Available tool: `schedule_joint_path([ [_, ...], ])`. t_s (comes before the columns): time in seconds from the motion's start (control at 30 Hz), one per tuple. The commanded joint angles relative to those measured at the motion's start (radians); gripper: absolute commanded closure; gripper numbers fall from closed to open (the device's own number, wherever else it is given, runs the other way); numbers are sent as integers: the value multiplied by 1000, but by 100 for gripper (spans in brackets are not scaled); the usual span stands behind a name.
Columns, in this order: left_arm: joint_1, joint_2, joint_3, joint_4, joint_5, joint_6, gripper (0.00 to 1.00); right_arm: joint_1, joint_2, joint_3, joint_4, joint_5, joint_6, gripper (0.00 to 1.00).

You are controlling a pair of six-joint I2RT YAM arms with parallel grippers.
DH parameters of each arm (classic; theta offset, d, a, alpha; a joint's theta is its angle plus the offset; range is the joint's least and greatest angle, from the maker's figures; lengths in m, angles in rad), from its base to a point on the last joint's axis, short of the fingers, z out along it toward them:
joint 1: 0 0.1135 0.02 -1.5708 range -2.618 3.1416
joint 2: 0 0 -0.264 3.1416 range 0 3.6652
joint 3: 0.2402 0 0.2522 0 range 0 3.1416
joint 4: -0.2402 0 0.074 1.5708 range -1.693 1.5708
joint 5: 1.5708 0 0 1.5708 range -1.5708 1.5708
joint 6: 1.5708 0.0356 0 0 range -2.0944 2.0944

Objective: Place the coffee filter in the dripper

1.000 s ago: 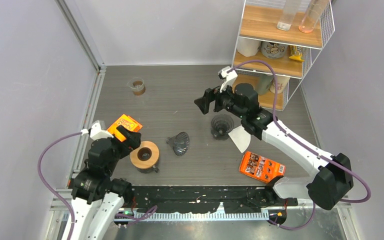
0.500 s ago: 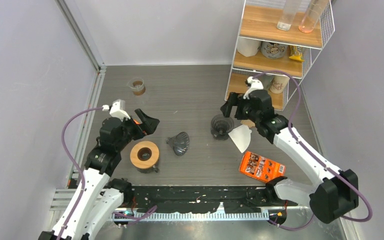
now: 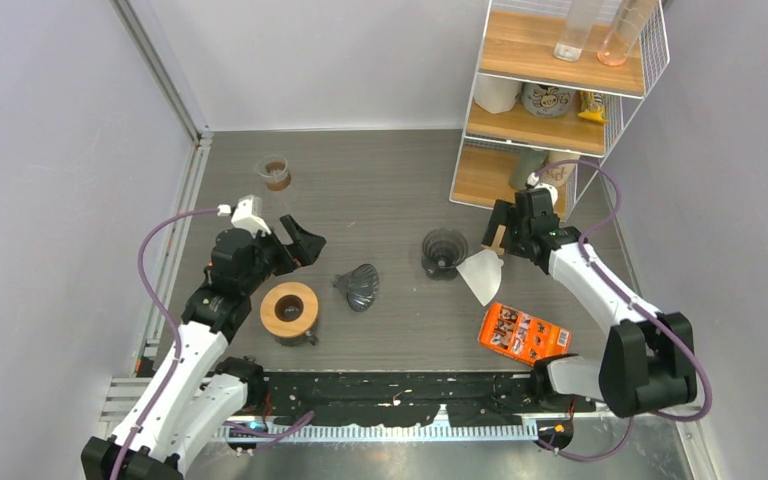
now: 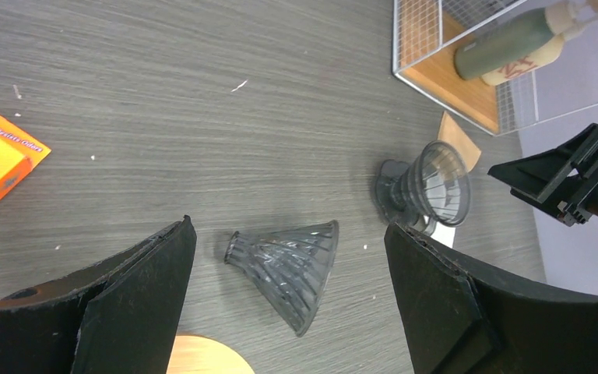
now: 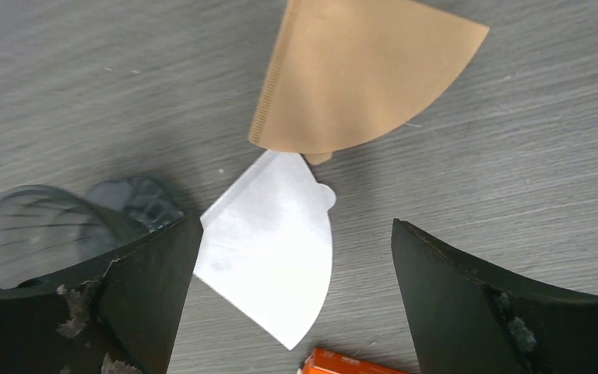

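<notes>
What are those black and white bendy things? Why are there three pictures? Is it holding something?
They are two robot arms, and each ends in a two-finger claw called a gripper. One picture looks down from above. The other two come from small cameras on the wrists, so the black shapes at their edges are the claws' own fingers. On the table a clear dripper stands up and a second dripper lies on its side. There are also a white filter, a brown filter, a round wooden piece, a small cup and an orange packet. The left gripper and the right gripper are both open and hold nothing. The right one hovers over the filters.
</notes>
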State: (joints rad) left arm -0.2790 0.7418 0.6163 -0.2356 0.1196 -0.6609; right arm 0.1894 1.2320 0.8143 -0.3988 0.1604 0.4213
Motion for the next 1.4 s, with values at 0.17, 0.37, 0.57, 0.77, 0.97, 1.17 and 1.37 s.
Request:
schedule_joint_path([
  [0.17,4,-25,-38,35,-61,41,0,-3,180,3,3,8,3,15],
  [0.37,4,-24,-38,25,-87,45,1,-1,257,-8,10,-34,21,29],
  [0.57,4,-29,-40,13,-110,38,0,24,319,18,-28,-15,10,36],
  [0.77,4,-33,-36,1,-149,40,0,48,379,35,-36,-3,36,48],
  [0.97,4,-40,-37,-10,-173,41,0,62,395,52,-67,23,49,63],
  [1.17,4,-40,-37,-12,-176,41,0,64,378,40,-44,9,44,82],
  [1.37,4,-38,-34,-12,-168,40,1,64,298,37,-58,37,22,93],
])
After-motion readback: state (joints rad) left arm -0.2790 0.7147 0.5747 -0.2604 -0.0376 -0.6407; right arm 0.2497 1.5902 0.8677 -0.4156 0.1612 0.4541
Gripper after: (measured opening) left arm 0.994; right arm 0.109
